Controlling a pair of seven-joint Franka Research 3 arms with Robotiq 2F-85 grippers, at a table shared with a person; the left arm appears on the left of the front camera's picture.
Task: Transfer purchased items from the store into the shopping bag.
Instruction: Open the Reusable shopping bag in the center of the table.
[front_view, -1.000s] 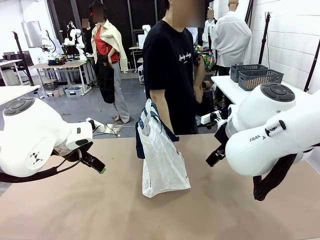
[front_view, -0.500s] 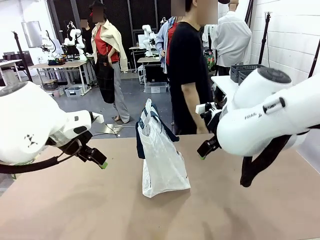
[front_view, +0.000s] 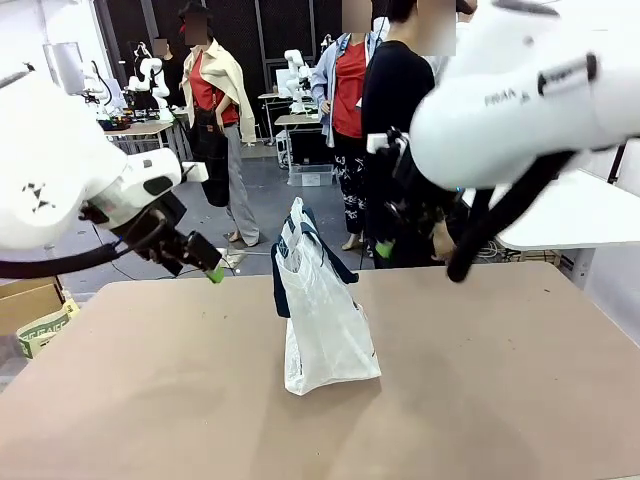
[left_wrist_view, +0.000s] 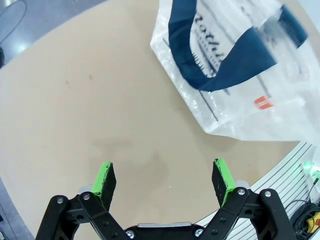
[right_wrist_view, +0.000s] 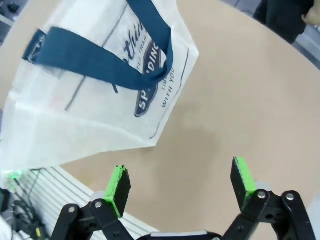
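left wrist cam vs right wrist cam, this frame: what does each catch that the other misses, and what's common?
Left wrist: the left gripper, open over bare table, and a face of the shopping bag carrying a small red-orange mark.
Right wrist: the right gripper, also open, the bag's navy oval logo, and a person's dark clothing beyond the table edge.
Shared: the white bag with its navy strap handles and script lettering, the tan table, and nothing between either pair of green pads.
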